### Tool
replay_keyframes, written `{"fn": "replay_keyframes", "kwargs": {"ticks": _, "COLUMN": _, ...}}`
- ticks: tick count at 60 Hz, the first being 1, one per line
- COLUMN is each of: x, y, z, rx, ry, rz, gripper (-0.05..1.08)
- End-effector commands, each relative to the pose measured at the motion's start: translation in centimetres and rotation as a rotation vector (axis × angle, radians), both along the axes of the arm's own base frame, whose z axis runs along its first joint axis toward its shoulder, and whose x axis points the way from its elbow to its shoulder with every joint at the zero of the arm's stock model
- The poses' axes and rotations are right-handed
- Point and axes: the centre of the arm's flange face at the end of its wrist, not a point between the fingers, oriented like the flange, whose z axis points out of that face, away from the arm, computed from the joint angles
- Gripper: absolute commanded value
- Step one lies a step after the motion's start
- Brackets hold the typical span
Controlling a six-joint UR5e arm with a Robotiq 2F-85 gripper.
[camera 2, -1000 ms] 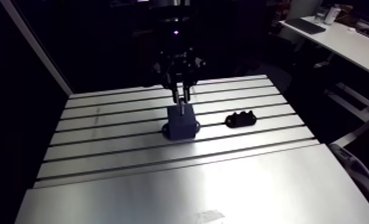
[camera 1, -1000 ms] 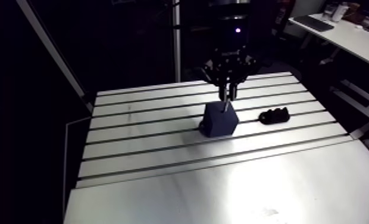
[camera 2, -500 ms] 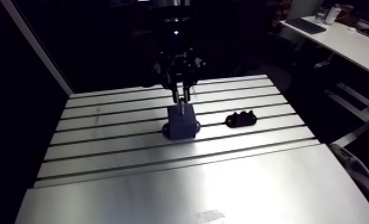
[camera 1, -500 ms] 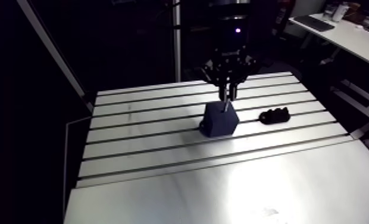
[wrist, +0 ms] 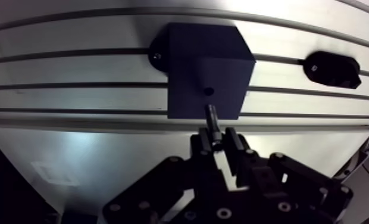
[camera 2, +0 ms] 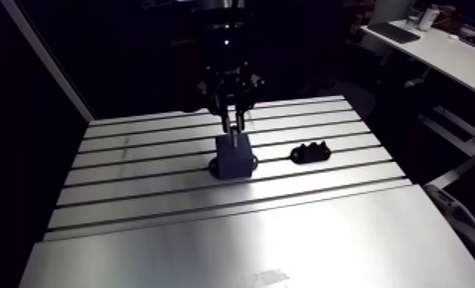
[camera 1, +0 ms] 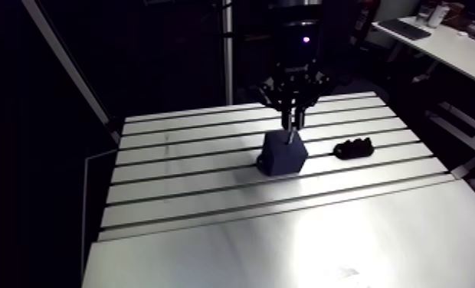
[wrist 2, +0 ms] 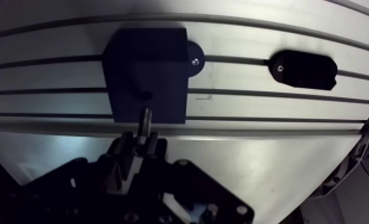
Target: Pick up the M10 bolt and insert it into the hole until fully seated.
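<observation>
The gripper (wrist 2: 139,143) pinches a thin bolt (wrist 2: 144,122) between its two fingers, and the bolt sticks out straight ahead of them. Right ahead of the gripper a dark block (wrist 2: 145,65) sits on the silver table (wrist 2: 252,113) with long grooves, and the bolt's tip is over the block, just short of a small round hole (wrist 2: 144,95) in it. A small black part (wrist 2: 302,70) lies off to one side of the block, well apart from it.

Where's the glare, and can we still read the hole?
Arm view: glare on the table's near plain plate, block a dark mass. Wrist view: slots bow from the wide lens; hole shows on the dark block, just ahead of the bolt in the hand.
</observation>
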Motion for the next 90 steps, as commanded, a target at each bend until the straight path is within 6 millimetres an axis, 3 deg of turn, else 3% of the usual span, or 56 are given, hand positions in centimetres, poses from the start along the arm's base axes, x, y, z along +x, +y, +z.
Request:
{"fn": "replay_keyframes", "kwargs": {"ticks": 1, "x": -0.05, "y": -0.01, "z": -0.28, "rx": -0.002, "ry": -0.004, "rz": -0.001, "gripper": 1.08}}
{"fn": "replay_keyframes", "kwargs": {"ticks": 90, "x": -0.79, "y": -0.03, "z": -0.77, "rx": -0.002, "ry": -0.006, "rz": 0.004, "gripper": 1.08}}
